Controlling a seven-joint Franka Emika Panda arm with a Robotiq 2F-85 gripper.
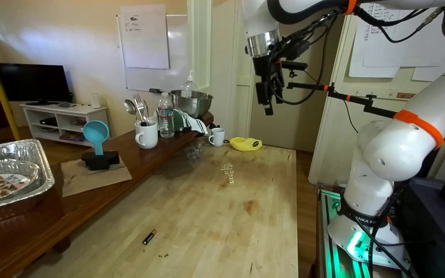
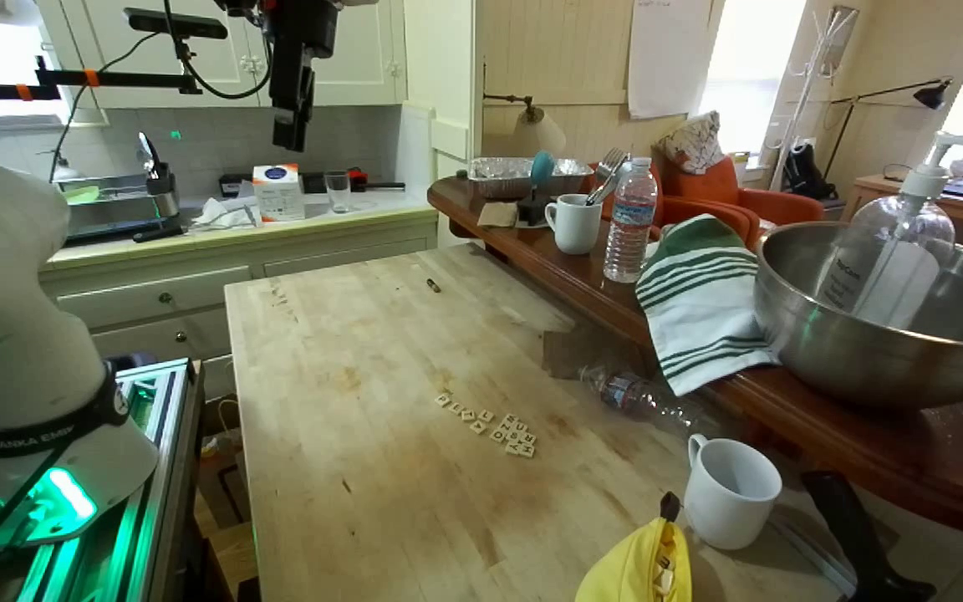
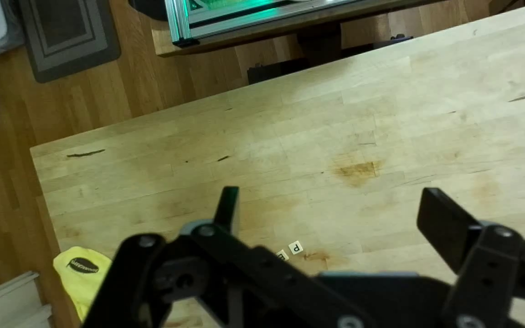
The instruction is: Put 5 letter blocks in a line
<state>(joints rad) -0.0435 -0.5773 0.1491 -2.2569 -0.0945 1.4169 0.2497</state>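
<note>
The gripper (image 3: 331, 200) is hanging high over the wooden table (image 2: 364, 456), jaws standing wide apart, while down on its surface the letter blocks (image 2: 512, 435) are lying clustered, a few straggling out to one side

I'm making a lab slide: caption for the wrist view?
Open Robotiq gripper above wooden tabletop holding letter tiles and yellow pouch.

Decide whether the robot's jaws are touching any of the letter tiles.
Apart: both exterior views show the jaws high in the air, with an open gap down to the letter tiles.
</note>
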